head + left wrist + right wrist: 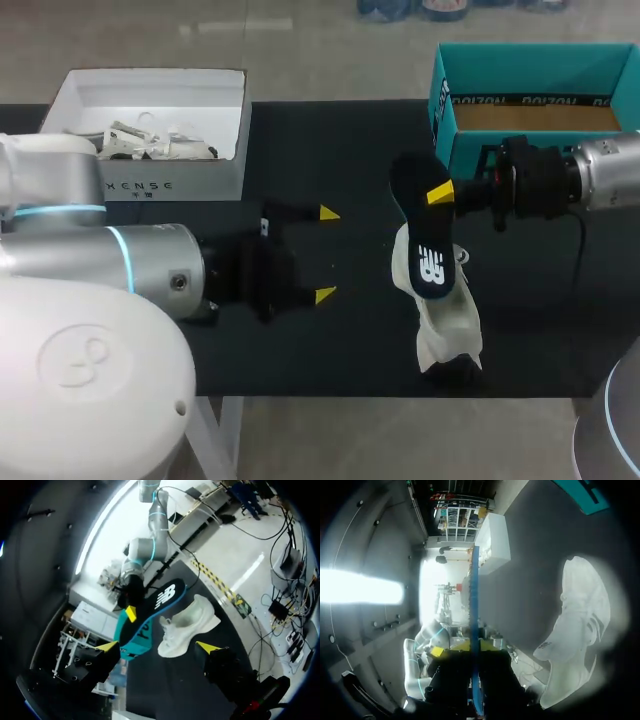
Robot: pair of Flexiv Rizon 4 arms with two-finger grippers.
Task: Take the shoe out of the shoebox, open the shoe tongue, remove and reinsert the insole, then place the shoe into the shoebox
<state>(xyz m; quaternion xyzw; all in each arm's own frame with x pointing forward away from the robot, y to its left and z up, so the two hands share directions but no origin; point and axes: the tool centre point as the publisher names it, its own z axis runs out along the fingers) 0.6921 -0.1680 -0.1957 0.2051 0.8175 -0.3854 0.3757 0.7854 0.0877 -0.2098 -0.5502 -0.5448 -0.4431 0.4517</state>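
Observation:
A white shoe (447, 322) lies on the black table (340, 150) near its front edge, right of the middle. Above its toe end my right gripper (442, 196) is shut on the upper end of a dark insole (424, 240) with a white logo, held up off the table over the shoe. In the right wrist view the insole (474, 615) runs edge-on between the fingers of the right gripper (470, 652), with the shoe (580, 630) beside it. My left gripper (327, 254) stands open, left of the shoe, holding nothing. From the left wrist, the left gripper (157, 646) faces the shoe (187, 625) and insole (157, 602).
The teal shoebox (445, 85) stands open at the back right, behind the right gripper. A white box (150, 185) with loose white paper in it sits at the back left. Bare black table lies between the two boxes.

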